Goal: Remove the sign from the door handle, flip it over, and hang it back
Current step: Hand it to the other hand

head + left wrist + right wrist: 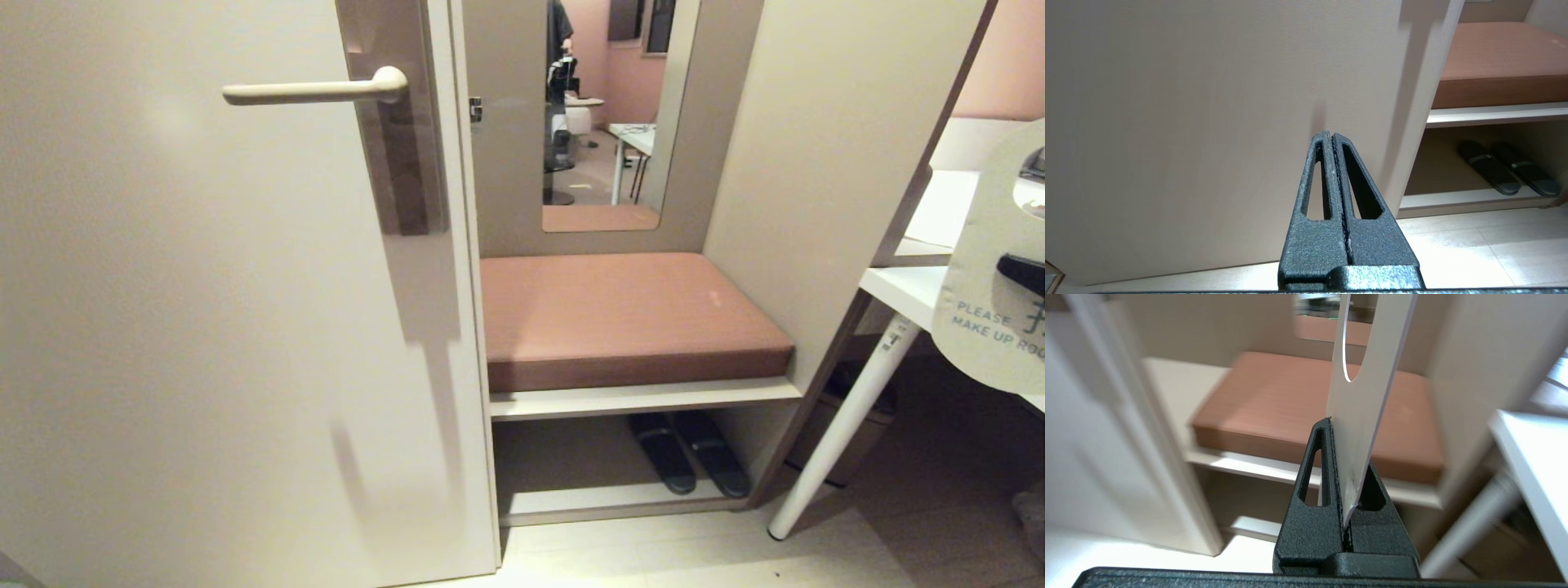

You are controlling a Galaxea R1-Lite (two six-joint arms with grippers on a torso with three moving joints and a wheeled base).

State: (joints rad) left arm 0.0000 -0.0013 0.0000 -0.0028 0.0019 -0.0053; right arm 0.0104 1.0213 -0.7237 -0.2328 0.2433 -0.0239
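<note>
1. The sign (pixel 992 269) is off the door handle (pixel 314 90), which is bare now.
2. The right gripper (pixel 1345 473) is clamped on its lower end, way off by the desk (pixel 898 286), white "MAKE UP ROOM" side showing.
3. The left gripper (pixel 1333 141) is closed on nothing, low by the door (pixel 1208 122).
4. Left to do, I'd say: finish the flip and hang it back.

Count of items in view: one door (pixel 204 327) with one handle (pixel 314 90) on one backplate (pixel 404 155); one sign (pixel 992 269), white side showing in the head view; two grippers, left (pixel 1333 136) and right (pixel 1333 424); one bench cushion (pixel 620 314); one mirror (pixel 608 114); two dark slippers (pixel 690 453) side by side on the lower shelf; one white table (pixel 898 290), one leg (pixel 841 429) of it seen
</note>
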